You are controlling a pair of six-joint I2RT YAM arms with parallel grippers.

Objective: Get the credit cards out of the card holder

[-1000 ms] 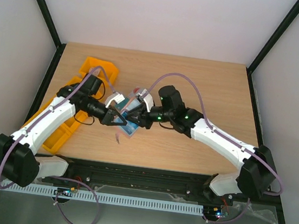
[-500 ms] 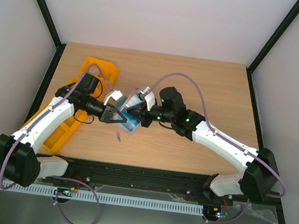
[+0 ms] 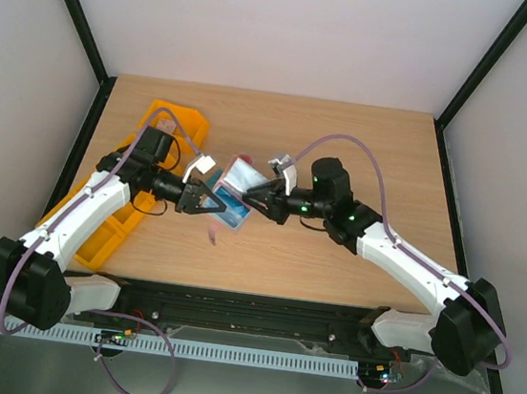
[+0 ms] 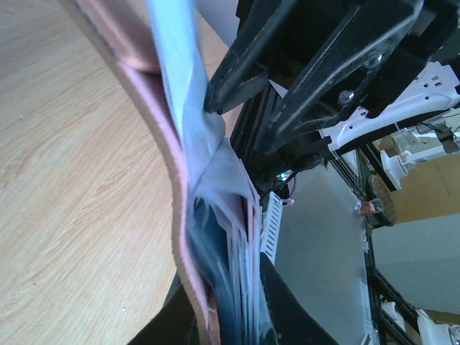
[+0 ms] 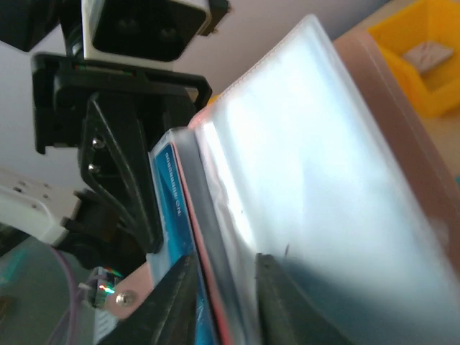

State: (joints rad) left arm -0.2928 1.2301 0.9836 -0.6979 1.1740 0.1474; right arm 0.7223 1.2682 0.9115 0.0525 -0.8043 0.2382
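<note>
The card holder hangs in the air between my two grippers, its reddish-brown outside toward the table and its grey-blue inside and clear sleeves fanned open. My left gripper is shut on its near end; in the left wrist view the brown cover and several sleeves sit between its jaws. My right gripper is shut on the inner sleeves from the other side. A blue card shows edge-on in the holder beside a red edge. The pale card is visible in the top view. The closing tab dangles below.
Orange plastic bins lie along the table's left side under my left arm; one shows in the right wrist view with a small item inside. Bare wooden table lies behind and to the right.
My right arm has drawn back to the right while still gripping the sleeves. The holder has spread wider between the grippers. My left gripper has risen slightly.
</note>
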